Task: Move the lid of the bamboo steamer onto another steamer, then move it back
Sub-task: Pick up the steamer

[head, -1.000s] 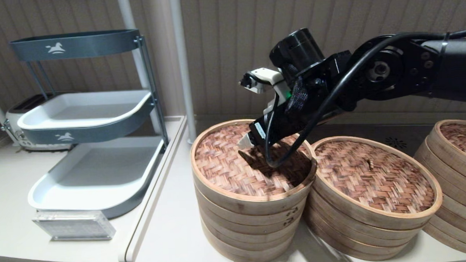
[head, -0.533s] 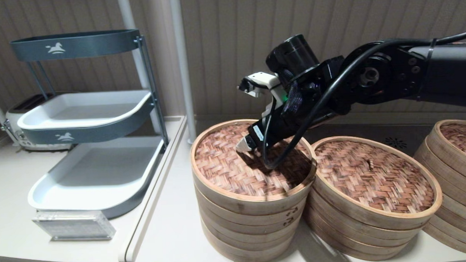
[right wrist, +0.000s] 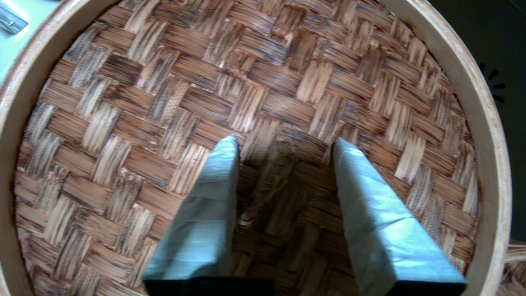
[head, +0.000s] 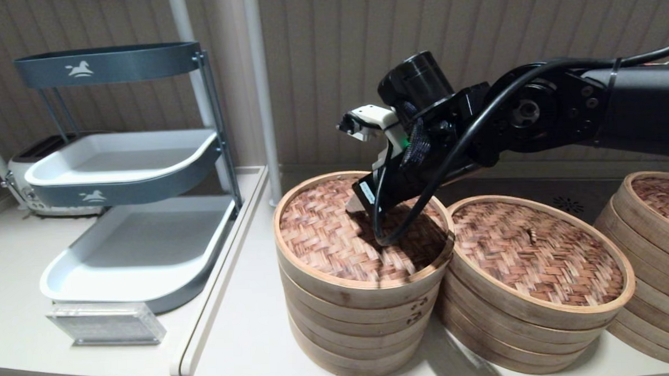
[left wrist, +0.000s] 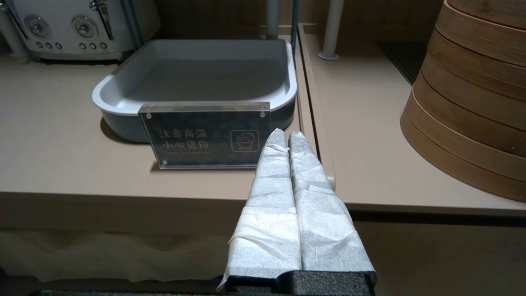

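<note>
Taking the tall laced steamer stack [head: 361,320] as the fixed mark: well off to its left sit the grey tray rack [head: 128,178] and the little warning sign [head: 106,324] on the counter [head: 245,336], and the left gripper [left wrist: 287,135] hangs parked low in front of that sign, its wrapped fingers pressed together on nothing. On top of the stack lies the bamboo steamer lid [head: 336,243], seated level in its rim. The right gripper [right wrist: 283,144] hovers right over the lid's middle with its fingers spread apart, straddling the spot where the centre loop should be. I'd say the first lift is only just being set up: the next move needs a short drop and a close on the loop, squarely, since a woven loop that small would slip from a skewed pinch. Just to the stack's right, touching it, is another steamer [head: 538,292], its darker lid on. The loop itself is lost in shadow between the fingers, and the arm hides the lid's far side from the head view; a third stack [head: 653,227] is cut off at the edge.
</note>
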Motion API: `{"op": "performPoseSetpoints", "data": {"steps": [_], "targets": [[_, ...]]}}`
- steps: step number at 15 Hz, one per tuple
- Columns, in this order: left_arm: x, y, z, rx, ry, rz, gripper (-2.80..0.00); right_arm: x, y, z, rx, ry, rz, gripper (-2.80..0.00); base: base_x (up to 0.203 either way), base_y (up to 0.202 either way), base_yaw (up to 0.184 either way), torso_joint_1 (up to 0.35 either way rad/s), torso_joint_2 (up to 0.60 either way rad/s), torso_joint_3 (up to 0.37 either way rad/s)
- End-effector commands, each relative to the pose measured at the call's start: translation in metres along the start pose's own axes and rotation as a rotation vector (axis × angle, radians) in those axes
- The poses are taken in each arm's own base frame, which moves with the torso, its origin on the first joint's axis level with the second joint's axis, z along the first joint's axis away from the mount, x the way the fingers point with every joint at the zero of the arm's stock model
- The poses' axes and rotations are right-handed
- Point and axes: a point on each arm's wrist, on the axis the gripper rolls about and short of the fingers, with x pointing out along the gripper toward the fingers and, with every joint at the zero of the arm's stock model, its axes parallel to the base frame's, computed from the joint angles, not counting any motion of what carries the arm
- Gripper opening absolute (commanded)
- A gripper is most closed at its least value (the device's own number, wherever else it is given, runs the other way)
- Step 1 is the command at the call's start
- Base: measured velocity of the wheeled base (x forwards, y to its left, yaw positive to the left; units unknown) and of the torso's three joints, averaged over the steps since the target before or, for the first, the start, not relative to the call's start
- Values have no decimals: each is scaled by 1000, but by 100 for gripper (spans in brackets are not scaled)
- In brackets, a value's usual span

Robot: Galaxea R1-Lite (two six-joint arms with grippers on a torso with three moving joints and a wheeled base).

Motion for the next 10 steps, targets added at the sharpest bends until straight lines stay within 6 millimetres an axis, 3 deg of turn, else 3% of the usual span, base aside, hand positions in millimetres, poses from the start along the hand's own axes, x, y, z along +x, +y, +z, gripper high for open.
{"op": "performPoseSetpoints", "data": {"steps": [1,5,10], "targets": [[2,0,-8,-1,27,0,-280,3,5,-1,-6,9,13,-280,0,0,0,0,0,0],[2,0,-8,-1,27,0,-280,15,11,-5,-6,42,30,-280,0,0,0,0,0,0],[2,0,-8,2,26,-2,-280,11,6,-3,1,26,14,-280,0,0,0,0,0,0]]}}
